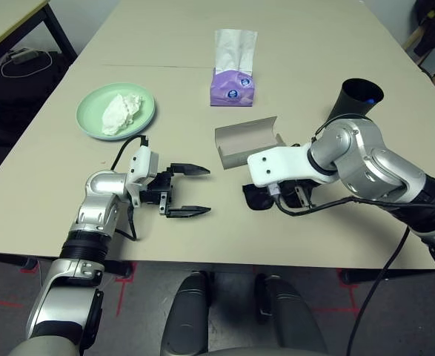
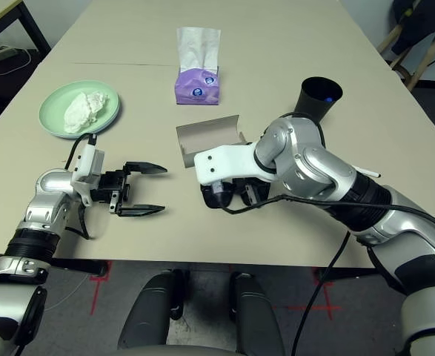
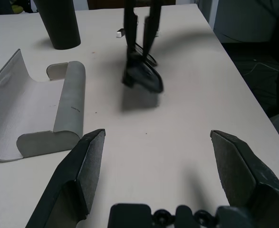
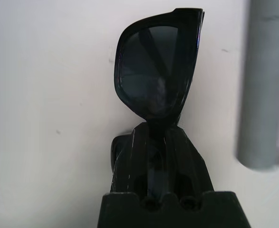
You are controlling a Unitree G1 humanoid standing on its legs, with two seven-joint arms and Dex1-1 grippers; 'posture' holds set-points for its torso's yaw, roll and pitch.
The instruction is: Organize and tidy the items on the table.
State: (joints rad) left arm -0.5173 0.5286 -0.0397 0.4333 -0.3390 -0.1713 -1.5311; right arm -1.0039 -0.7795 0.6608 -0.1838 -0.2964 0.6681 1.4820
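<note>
My right gripper [image 4: 153, 142] is shut on the black sunglasses [image 4: 156, 80], pinching them at the bridge; they hang just above the table [image 1: 202, 44], near its front edge. The grey glasses case [image 1: 245, 141] lies open just beyond them. My left gripper [image 1: 202, 191] hovers open and empty left of the sunglasses [image 1: 256, 199], pointing at them. A pale green plate [image 1: 89, 115] at the left holds crumpled white tissue [image 1: 121, 111]. The purple tissue box [image 1: 233, 85] stands behind the case. At the right, the black cup [image 1: 358, 100] has something blue inside.
A smaller dark-legged side table [image 1: 10, 18] stands off the far left corner, with cables on the floor beneath it. Chair legs show at the far right [image 1: 432, 37]. The tabletop between the plate and my left arm is bare.
</note>
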